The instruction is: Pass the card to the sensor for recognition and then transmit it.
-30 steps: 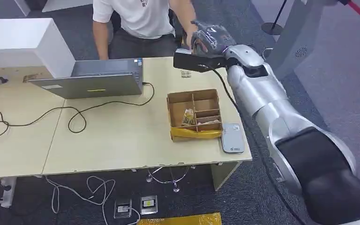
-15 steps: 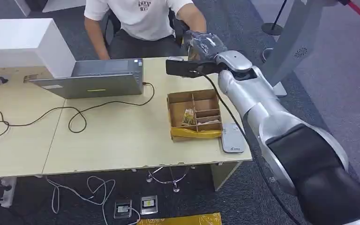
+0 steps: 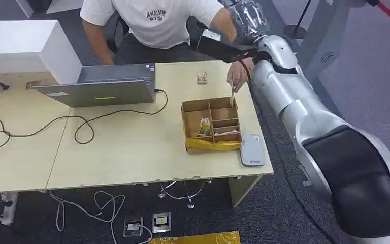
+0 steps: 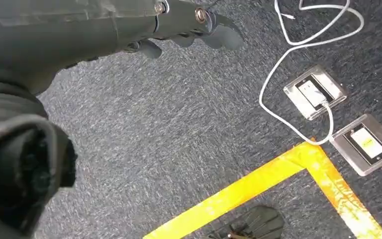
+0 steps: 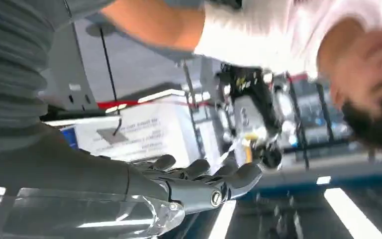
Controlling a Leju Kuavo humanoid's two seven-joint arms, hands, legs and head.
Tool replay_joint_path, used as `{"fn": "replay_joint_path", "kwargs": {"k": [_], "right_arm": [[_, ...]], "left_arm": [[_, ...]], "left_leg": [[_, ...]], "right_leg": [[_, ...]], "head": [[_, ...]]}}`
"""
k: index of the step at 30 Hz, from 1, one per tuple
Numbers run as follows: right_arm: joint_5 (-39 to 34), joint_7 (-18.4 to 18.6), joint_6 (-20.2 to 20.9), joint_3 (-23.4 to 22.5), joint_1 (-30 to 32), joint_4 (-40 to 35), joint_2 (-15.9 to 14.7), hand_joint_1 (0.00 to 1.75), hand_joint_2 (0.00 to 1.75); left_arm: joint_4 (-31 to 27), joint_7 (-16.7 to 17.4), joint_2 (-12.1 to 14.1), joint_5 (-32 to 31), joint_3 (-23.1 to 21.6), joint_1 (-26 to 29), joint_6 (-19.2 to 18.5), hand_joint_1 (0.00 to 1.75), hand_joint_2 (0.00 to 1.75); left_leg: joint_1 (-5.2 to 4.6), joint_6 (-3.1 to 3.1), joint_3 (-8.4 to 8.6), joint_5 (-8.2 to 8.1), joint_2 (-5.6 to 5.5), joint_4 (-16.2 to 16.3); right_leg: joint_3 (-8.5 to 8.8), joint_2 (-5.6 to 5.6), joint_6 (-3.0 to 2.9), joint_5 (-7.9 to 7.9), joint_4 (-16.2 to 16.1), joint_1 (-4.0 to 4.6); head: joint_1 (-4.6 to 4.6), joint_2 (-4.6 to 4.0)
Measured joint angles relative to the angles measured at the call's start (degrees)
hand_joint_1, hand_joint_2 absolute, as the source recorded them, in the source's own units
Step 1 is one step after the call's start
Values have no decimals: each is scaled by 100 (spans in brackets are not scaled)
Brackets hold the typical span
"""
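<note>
Risk: the thin tan card (image 3: 232,94), pinched by the person's hand (image 3: 239,76) over the brown divided cardboard box (image 3: 210,123) on the pale wood tabletop (image 3: 132,147), could drop. Right robot hand (image 3: 246,18) raised high toward the person, fingers spread, empty. Left robot hand (image 4: 194,22) hangs over floor, fingers loosely apart, empty.

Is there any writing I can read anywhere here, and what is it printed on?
White T-shirt of the seated person: two short dark lines on the chest, too blurred to read.
Small grey card reader at the table edge: a small logo, too small to read.
White panel behind the hand: text blurred, unreadable.
</note>
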Motion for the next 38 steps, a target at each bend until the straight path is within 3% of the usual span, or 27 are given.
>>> {"fn": "replay_joint_path", "kwargs": {"k": [5,12,22,28,31,38], "right_arm": [[-123,-159,-879,-297,30,0,-546,0,175],[-324,-315,-1448,-724,145,0,-1369,0,175],[-641,-162,-1774,-1275,325,0,-2392,0,175],[-1109,-33,-1994,-1686,763,0,-3043,0,175],[-1503,85,-2027,-2003,1234,11,-3411,0,175],[-1871,260,-2036,-2540,2455,57,-3773,0,175]], "left_arm": [[0,-7,-57,26,0,19,56,0,0],[0,-7,-120,172,0,36,124,0,0],[0,18,-168,369,11,58,201,0,0],[0,85,-216,544,24,56,253,0,0],[0,153,-267,658,31,60,297,0,0],[0,262,-337,831,66,53,334,0,0]], "left_leg": [[-3,1,3,-1,2,4],[-2,2,0,-4,1,4],[-2,1,3,-7,-6,5],[-2,1,6,-15,-1,5],[-1,2,4,-19,-4,4],[5,1,8,-27,6,2]], "right_leg": [[-1,4,1,1,-2,-3],[-2,1,1,0,-3,-3],[-2,-7,1,0,-5,-3],[-1,-2,1,0,-11,-3],[4,-4,2,-1,-13,-2],[5,1,1,-2,-12,4]], "head": [[2,0],[2,0],[0,0],[-2,0],[0,0],[-2,0]]}}
